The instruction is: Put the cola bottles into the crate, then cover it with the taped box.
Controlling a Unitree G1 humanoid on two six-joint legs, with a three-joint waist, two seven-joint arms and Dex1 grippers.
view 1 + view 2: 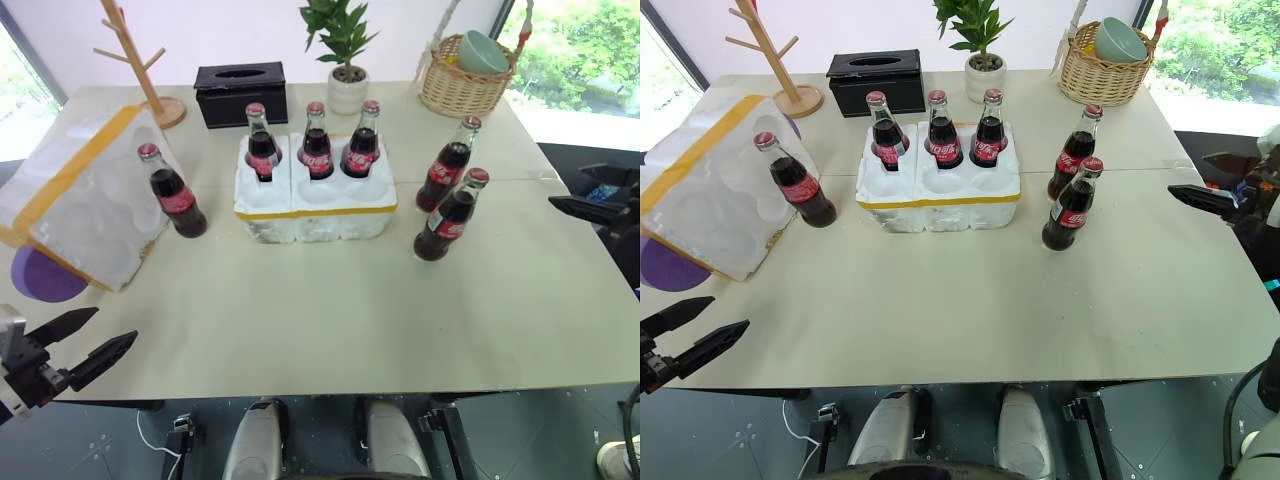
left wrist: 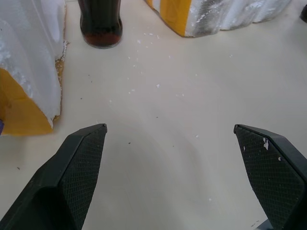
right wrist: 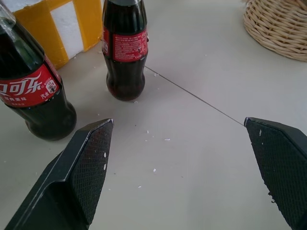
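Observation:
The crate (image 1: 315, 212), white foam with a yellow band, sits mid-table. Three cola bottles (image 1: 316, 142) stand in its back row of wells; the front wells are bare. To its right, two more bottles (image 1: 447, 216) stand on the table, seen close in the right wrist view (image 3: 125, 48). One bottle (image 1: 172, 192) stands left of the crate, beside the taped box (image 1: 85, 200), which lies tilted at the table's left. My left gripper (image 1: 92, 345) is open at the near left corner. At the table's right edge my right gripper (image 1: 585, 190) is open, facing the two bottles.
Along the far edge stand a wooden rack (image 1: 140, 60), a black tissue box (image 1: 240, 93), a potted plant (image 1: 345, 60) and a wicker basket (image 1: 465, 85) holding a bowl. A purple disc (image 1: 42, 280) lies under the taped box. The near half of the table (image 1: 330, 320) is bare.

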